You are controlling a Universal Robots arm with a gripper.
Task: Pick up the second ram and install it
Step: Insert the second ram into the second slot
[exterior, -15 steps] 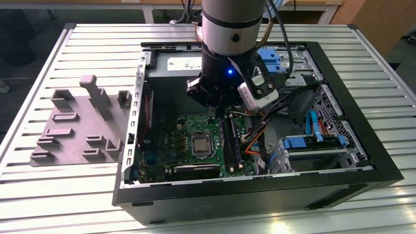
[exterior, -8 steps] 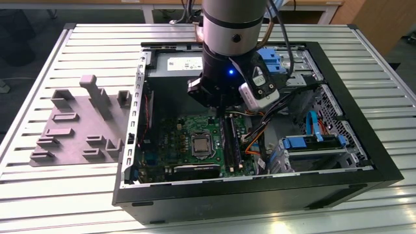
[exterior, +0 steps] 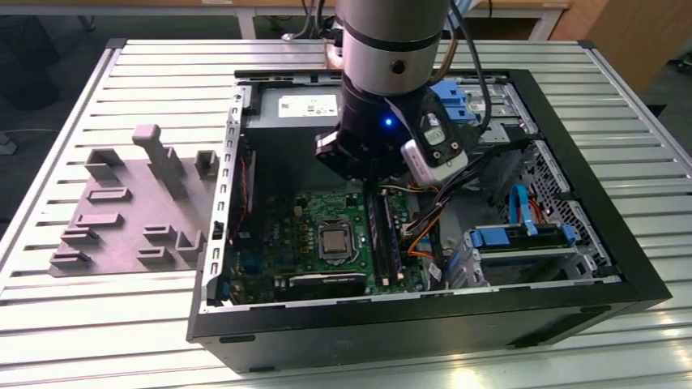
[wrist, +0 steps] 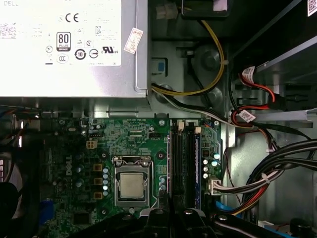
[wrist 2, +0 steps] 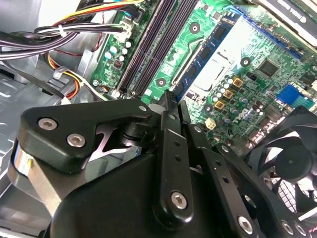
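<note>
end effector [wrist 2: 171, 106] shut, holding a ram stick over mobo slots [wrist: 183, 163]; exterior view adds grey fixture [exterior: 130, 211].

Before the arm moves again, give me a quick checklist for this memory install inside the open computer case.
1. Black gripper above the green motherboard, near its long black memory slots: ok.
2. Thin dark second ram held by the gripper: ok.
3. Target slot empty: cannot tell.
4. Black and coloured cable bundle lies beside the slots, not across them: ok.
</note>
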